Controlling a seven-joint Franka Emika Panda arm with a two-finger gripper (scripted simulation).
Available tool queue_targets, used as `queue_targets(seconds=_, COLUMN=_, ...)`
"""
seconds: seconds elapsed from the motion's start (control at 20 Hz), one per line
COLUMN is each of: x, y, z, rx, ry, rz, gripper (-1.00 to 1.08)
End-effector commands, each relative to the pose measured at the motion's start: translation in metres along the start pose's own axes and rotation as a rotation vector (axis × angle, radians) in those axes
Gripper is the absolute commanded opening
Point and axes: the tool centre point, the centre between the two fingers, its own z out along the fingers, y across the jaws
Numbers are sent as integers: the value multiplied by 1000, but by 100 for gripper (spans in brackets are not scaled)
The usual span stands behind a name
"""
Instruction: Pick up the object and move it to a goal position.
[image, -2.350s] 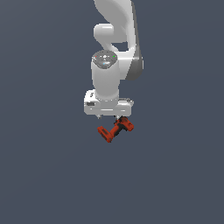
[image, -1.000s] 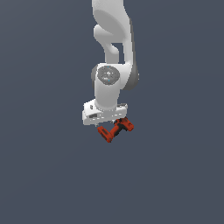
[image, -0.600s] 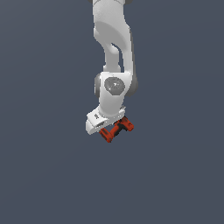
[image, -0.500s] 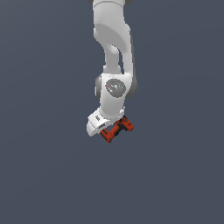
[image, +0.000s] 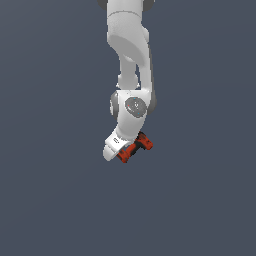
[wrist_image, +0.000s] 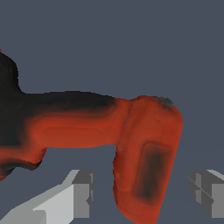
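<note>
A white Panda arm (image: 131, 55) reaches straight down over a plain grey-blue surface (image: 45, 200), its gripper (image: 120, 148) lowered onto the red-orange, drill-shaped object (image: 136, 147), which shows from beneath the white hand on the exterior view's right. In the wrist view the object (wrist_image: 131, 144) fills most of the picture, its blocky red end with a dark patch sitting between the two grey fingertips (wrist_image: 83, 194), while its black part runs off to the side. Gaps show between that red end and each fingertip, so the pincer looks released rather than clamped on the object.
</note>
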Motion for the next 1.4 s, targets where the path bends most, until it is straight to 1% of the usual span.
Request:
queue_targets(seconds=0.0, x=1, y=0, z=2, rx=-3, ry=-2, rz=-22, gripper=68)
queue_targets(seconds=0.25, x=0, y=0, z=4, rx=-3, ry=-2, rz=-19, gripper=68)
queue_targets(seconds=0.6, x=0, y=-1, z=29, rx=-4, ry=-3, rz=-26, gripper=68)
queue_targets(seconds=0.75, x=0, y=-1, z=33, rx=-4, ry=-3, rz=-26, gripper=68)
queue_targets(seconds=0.8, x=0, y=-1, z=33, rx=-4, ry=-3, rz=-26, gripper=-100)
queue_targets(seconds=1.35, x=0, y=0, z=31, rx=-5, ry=-2, rz=-25, gripper=-100)
